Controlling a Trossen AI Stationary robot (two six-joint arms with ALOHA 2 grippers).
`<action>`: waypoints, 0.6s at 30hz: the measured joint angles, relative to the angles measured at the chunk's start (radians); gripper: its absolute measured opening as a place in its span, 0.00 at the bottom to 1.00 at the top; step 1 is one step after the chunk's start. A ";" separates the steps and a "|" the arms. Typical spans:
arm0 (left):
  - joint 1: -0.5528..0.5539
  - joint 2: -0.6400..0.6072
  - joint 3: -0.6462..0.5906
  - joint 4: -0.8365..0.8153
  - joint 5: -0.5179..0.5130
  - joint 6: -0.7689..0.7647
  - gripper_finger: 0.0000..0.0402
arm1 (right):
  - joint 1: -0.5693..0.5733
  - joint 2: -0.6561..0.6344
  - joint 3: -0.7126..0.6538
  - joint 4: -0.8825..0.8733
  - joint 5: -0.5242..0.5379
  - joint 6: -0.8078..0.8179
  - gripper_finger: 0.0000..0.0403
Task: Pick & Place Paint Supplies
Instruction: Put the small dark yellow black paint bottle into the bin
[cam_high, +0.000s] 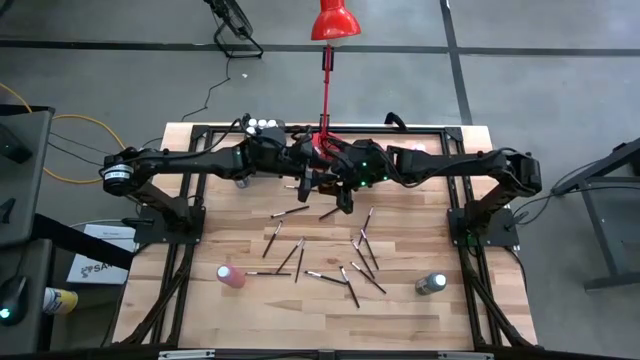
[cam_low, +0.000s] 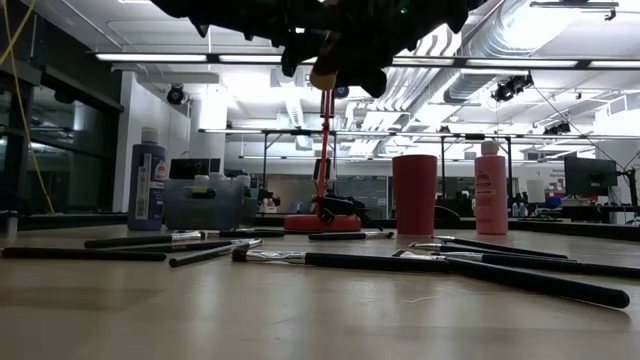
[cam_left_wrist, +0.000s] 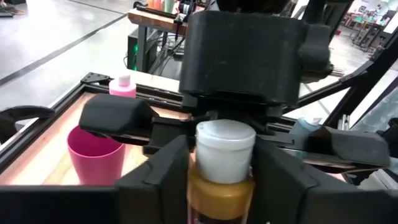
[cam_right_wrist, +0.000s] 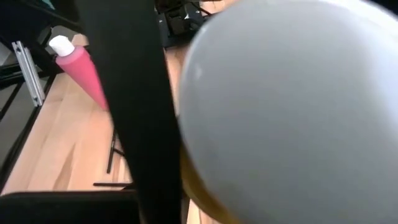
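Counting from the largest item down: one wooden bench (cam_high: 200, 310), two dark arms meeting above its far middle, one red lamp (cam_high: 334, 20) on a red stem behind them, one grey bin (cam_low: 205, 203) and one cup (cam_low: 414, 193).

Bottles standing loose on the bench: four. One is a pink bottle (cam_high: 230, 276) on the near left. Another is a blue bottle (cam_high: 432, 284) on the near right. The others are a blue bottle by the bin and a pink bottle at the far right by the cup. A fifth, the yellow bottle (cam_left_wrist: 225, 152) with a white cap, is off the bench, upright in the air between the arms. The bin at the far edge holds several more white-capped bottles (cam_high: 265, 124); their exact number cannot be made out.

Brushes (cam_high: 348, 285): about a dozen, lying flat and scattered across the middle of the bench between the pink and blue bottles. Some cross one another, so the count is approximate.

Left gripper (cam_left_wrist: 224, 180): partly closed, one finger lying against each side of the yellow bottle's white cap.

Right gripper (cam_high: 338, 178): directly facing the left one from lower down and holding the same bottle. The cap fills its wrist view, with one dark finger (cam_right_wrist: 134, 106) close beside it.
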 joint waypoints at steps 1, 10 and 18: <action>0.000 0.000 0.000 0.000 0.001 0.001 0.37 | 0.000 0.000 0.000 0.000 0.000 -0.007 0.32; 0.000 -0.001 0.000 -0.005 0.006 0.019 0.28 | 0.001 0.000 0.000 -0.007 -0.004 -0.005 0.33; 0.000 0.002 -0.001 -0.017 -0.053 0.072 0.28 | -0.008 -0.014 0.001 -0.062 0.012 0.020 0.50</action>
